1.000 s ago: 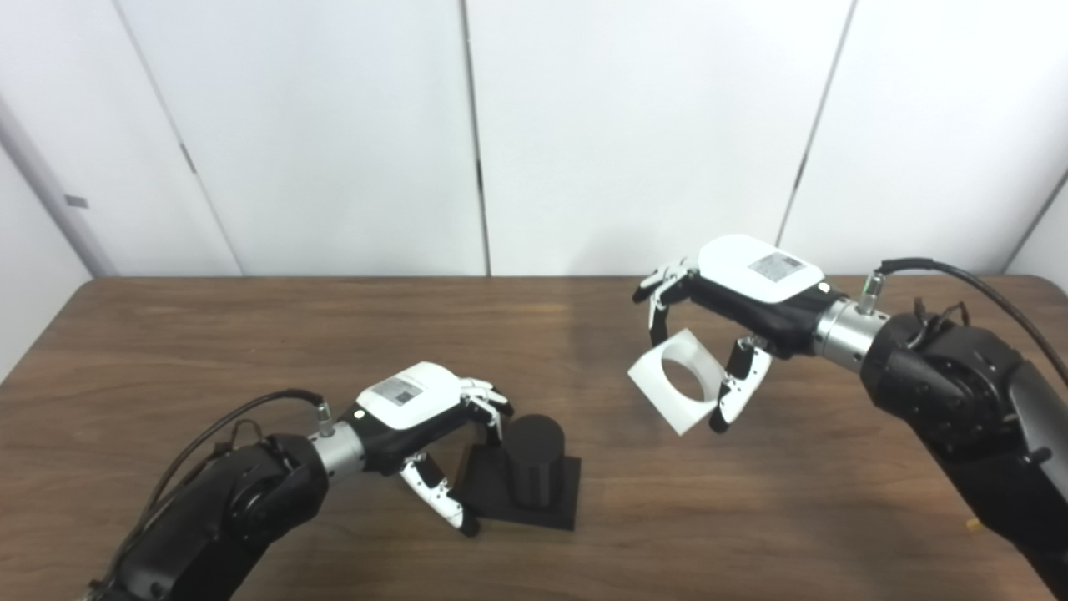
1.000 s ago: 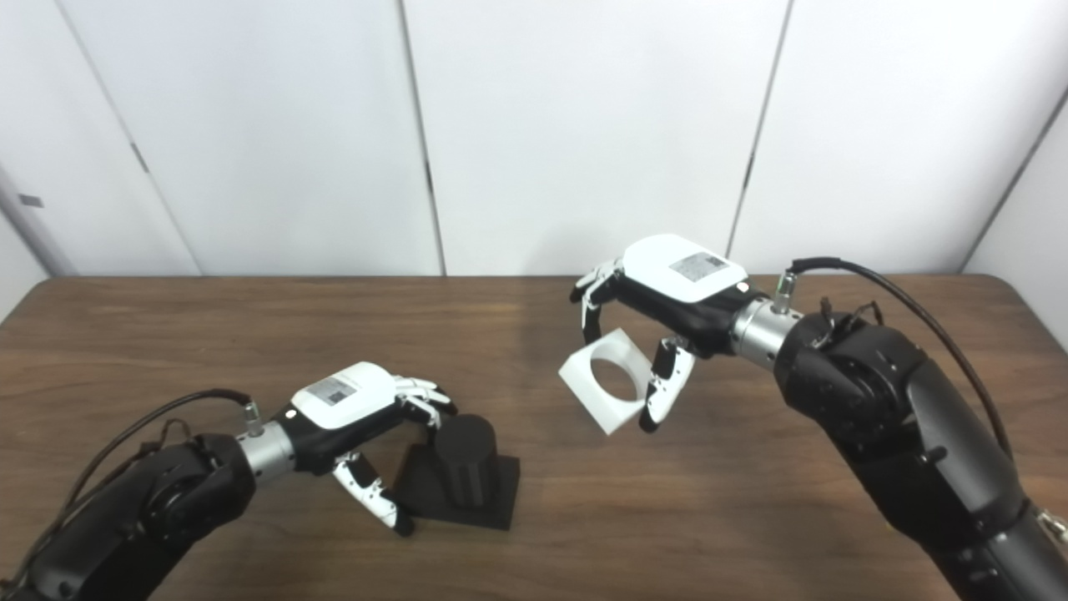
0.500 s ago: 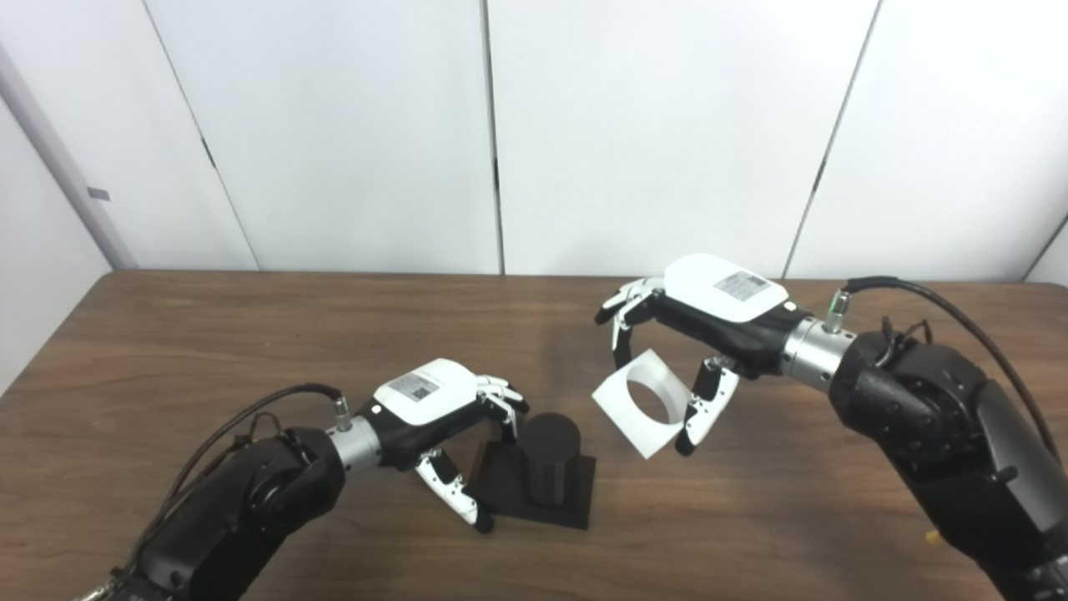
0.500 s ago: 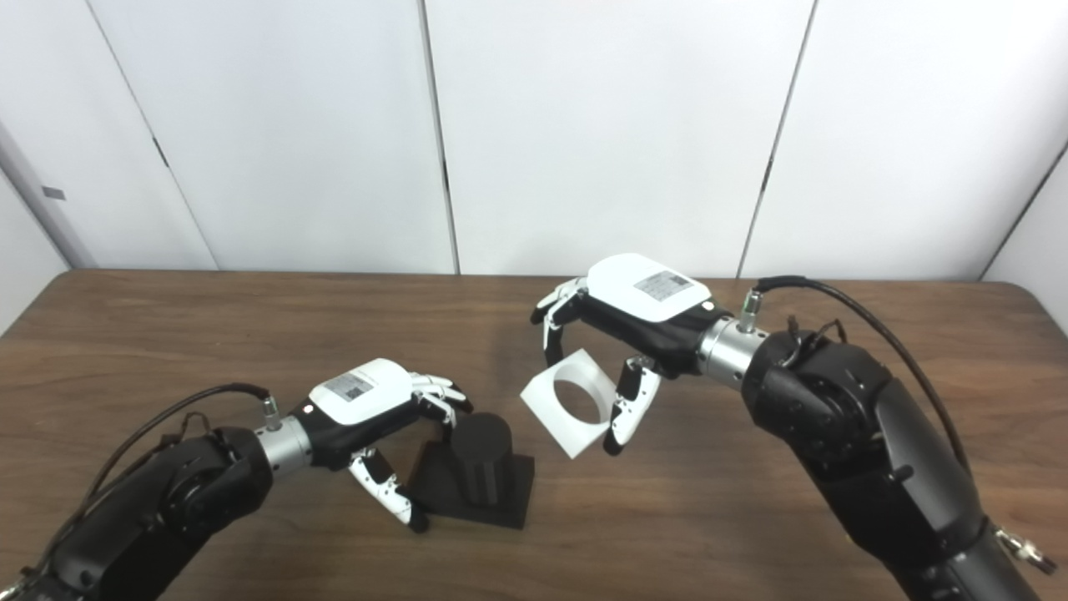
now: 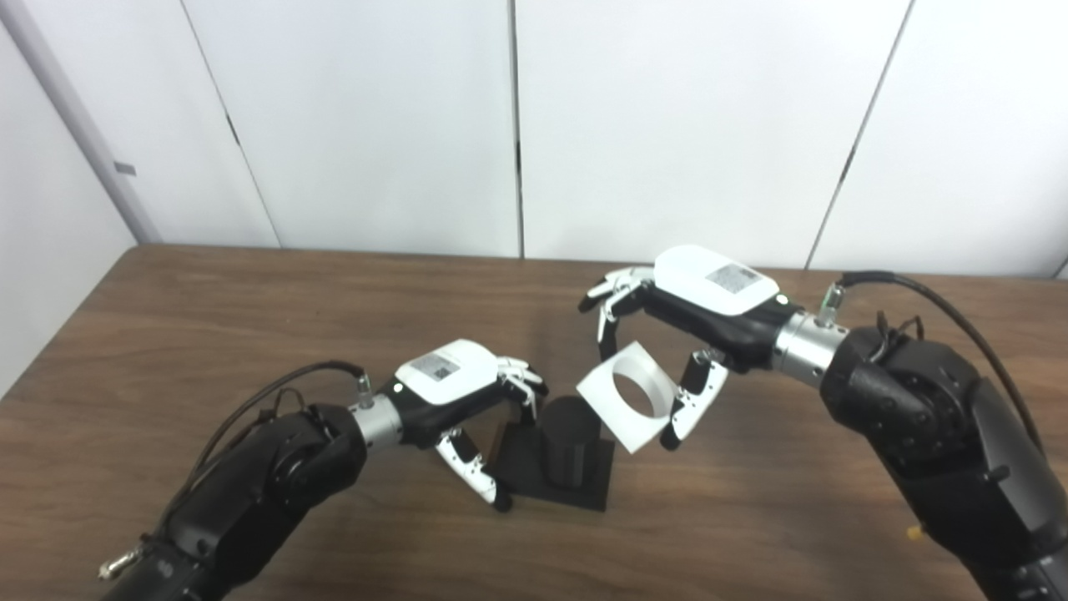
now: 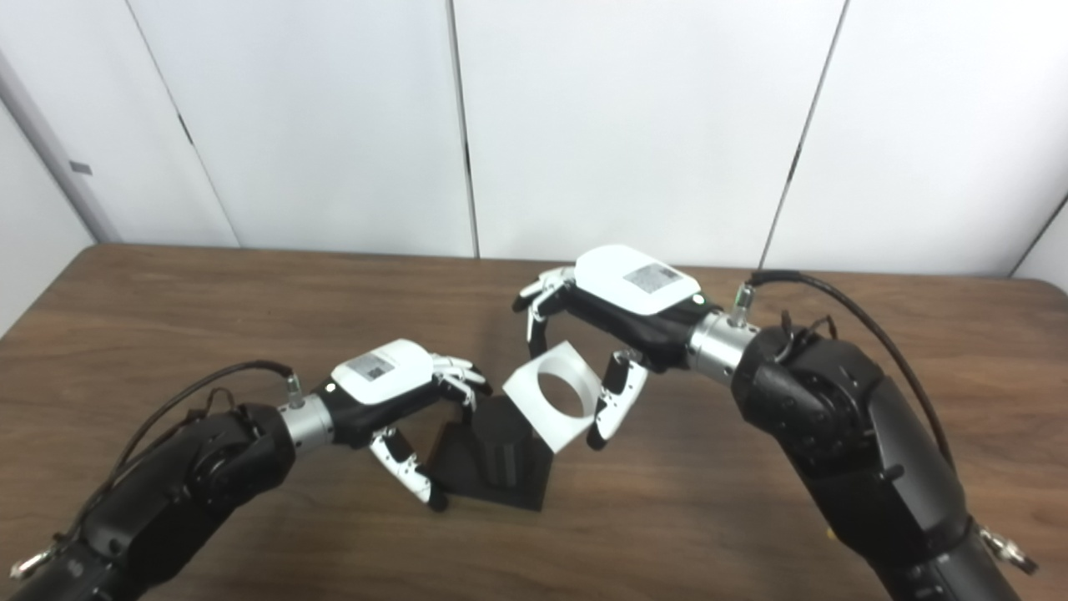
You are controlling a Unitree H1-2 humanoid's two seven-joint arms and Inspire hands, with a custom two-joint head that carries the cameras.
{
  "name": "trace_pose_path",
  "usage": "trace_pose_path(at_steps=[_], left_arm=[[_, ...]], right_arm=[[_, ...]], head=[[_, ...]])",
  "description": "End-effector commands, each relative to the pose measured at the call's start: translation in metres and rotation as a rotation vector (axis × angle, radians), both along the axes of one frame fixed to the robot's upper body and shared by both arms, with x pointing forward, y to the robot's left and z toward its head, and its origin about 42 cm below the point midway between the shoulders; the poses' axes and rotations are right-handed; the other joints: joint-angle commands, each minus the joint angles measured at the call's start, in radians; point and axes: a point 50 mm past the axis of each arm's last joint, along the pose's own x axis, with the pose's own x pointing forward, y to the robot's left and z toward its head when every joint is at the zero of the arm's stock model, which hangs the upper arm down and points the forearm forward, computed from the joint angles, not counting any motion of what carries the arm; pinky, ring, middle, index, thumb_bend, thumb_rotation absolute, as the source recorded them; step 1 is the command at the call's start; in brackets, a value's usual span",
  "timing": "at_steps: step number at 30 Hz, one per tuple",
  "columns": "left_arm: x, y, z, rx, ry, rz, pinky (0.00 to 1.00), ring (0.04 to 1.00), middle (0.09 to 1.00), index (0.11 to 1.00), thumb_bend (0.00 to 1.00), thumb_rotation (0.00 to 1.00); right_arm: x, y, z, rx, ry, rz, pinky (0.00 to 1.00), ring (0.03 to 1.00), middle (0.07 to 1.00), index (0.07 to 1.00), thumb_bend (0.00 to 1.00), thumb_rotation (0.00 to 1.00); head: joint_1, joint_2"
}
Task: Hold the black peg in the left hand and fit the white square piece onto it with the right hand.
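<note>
Approach step: right hand (image 5: 667, 351) grips white square piece (image 5: 627, 396) tilted, just above-right of black peg (image 5: 569, 438); left hand (image 5: 467, 401) steadies peg's base; next level hole over peg, lower.

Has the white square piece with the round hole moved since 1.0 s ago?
Yes. The white square piece, held in the right hand, has closed leftward on the black peg standing on the wooden table.

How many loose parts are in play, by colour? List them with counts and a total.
Black: 1, the black peg on its square base, steadied by the left hand.
White: 1, the white square piece, held by the right hand.
Total: 2
</note>
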Motion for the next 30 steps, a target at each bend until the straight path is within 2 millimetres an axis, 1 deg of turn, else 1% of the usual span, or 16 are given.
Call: trace_pose_path(at_steps=[1,8,14,17,25,30], left_arm=[[-0.01,-0.011,-0.024,0.109,0.072,-0.028,0.83,0.893,0.842,0.49,0.52,0.07],[-0.01,-0.012,-0.023,0.104,0.075,-0.026,0.84,0.892,0.84,0.49,0.52,0.07],[-0.011,-0.014,-0.023,0.098,0.074,-0.027,0.84,0.893,0.841,0.49,0.52,0.07],[-0.01,-0.015,-0.023,0.095,0.071,-0.027,0.83,0.891,0.841,0.49,0.52,0.07],[-0.01,-0.013,-0.02,0.097,0.077,-0.021,0.84,0.896,0.853,0.49,0.52,0.07],[-0.011,-0.013,-0.017,0.092,0.07,-0.027,0.84,0.895,0.851,0.49,0.52,0.07]], right_arm=[[0.0,0.007,0.028,0.036,-0.09,0.028,0.72,0.866,0.815,0.478,0.52,0.14],[-0.001,0.015,0.022,0.054,-0.069,0.048,0.74,0.862,0.806,0.478,0.52,0.14],[-0.001,0.023,0.014,0.069,-0.048,0.06,0.7,0.848,0.801,0.477,0.52,0.14],[-0.001,0.026,0.01,0.071,-0.035,0.057,0.7,0.845,0.802,0.478,0.52,0.14],[0.004,0.036,-0.004,0.069,-0.004,0.049,0.73,0.847,0.806,0.478,0.52,0.14],[0.007,0.04,-0.01,0.071,0.003,0.049,0.73,0.852,0.805,0.478,0.52,0.14]], head=[[0.003,0.002],[0.006,0.008],[0.013,0.013],[0.02,0.016],[0.01,0.012],[0.019,0.014]])
